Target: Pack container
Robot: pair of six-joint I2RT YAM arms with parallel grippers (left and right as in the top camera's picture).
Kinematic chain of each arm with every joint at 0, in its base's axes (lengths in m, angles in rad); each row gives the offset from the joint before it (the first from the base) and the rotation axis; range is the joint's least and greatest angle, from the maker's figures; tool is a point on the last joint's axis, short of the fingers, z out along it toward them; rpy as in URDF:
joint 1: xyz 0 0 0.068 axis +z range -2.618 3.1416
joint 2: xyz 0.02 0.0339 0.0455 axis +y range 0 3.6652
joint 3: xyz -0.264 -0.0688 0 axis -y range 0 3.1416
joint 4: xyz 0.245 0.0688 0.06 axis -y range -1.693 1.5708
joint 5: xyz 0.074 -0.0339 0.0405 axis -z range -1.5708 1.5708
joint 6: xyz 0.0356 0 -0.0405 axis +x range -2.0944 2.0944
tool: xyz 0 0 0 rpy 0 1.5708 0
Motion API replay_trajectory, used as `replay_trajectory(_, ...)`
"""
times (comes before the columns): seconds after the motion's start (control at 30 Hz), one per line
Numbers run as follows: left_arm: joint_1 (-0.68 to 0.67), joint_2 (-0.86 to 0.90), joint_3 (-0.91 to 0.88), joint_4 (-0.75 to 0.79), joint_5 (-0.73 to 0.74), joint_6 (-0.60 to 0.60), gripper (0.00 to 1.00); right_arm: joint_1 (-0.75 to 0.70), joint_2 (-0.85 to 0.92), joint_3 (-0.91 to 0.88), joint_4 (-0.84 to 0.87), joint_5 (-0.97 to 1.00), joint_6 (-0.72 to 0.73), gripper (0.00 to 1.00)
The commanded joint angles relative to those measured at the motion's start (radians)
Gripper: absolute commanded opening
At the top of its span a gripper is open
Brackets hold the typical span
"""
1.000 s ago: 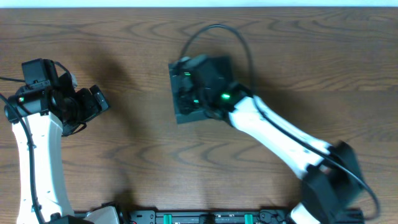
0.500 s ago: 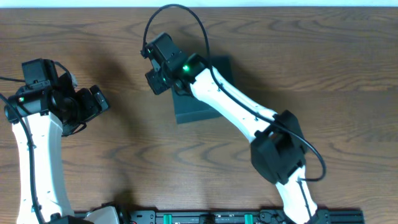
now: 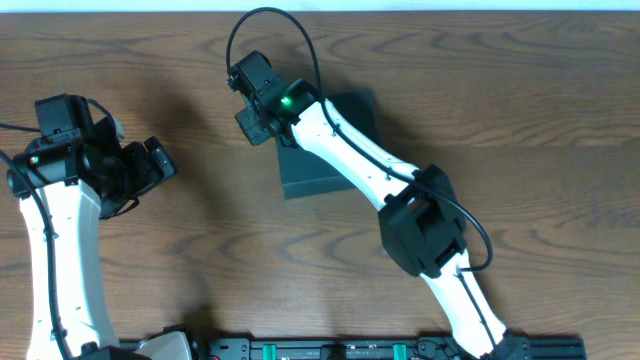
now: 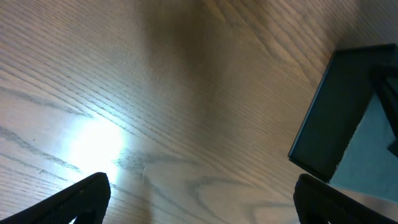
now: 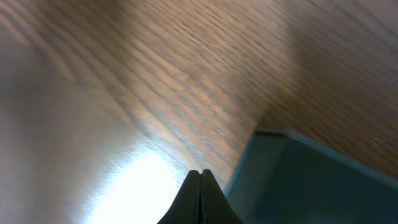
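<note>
The container (image 3: pixel 306 178) looked stiff, light and matte, probably best taken by an edge. Right tool (image 5: pixel 199 179) was pressed together, empty; left tool (image 4: pixel 200 194) spread.

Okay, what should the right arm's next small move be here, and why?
Probably ease the right tool toward the container. Its fingers are pressed together holding nothing, and it hangs over the table just beyond the container's corner, so it isn't acting on the container.
</note>
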Motion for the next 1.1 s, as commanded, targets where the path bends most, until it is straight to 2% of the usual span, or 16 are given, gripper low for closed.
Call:
replay_trajectory(0.0, 0.005, 0.005, -0.001, -0.001, -0.001, 0.007, 0.95, -0.008, 0.019, 0.024, -0.006, 0.15, -0.027, 0.01)
replay_trajectory(0.27, 0.005, 0.005, -0.001, -0.001, -0.001, 0.007, 0.95, -0.011, 0.028, 0.024, -0.013, 0.255, -0.068, 0.01)
replay_trajectory(0.47, 0.005, 0.005, -0.001, -0.001, -0.001, 0.007, 0.95, -0.015, 0.028, 0.024, -0.018, 0.253, -0.071, 0.01)
replay_trajectory(0.83, 0.005, 0.005, -0.001, -0.001, -0.001, 0.007, 0.95, -0.017, 0.0, 0.025, -0.006, -0.026, -0.071, 0.01)
replay_trajectory(1.07, 0.005, 0.005, -0.001, -0.001, -0.001, 0.007, 0.95, -0.018, 0.027, 0.025, 0.002, 0.016, -0.07, 0.01)
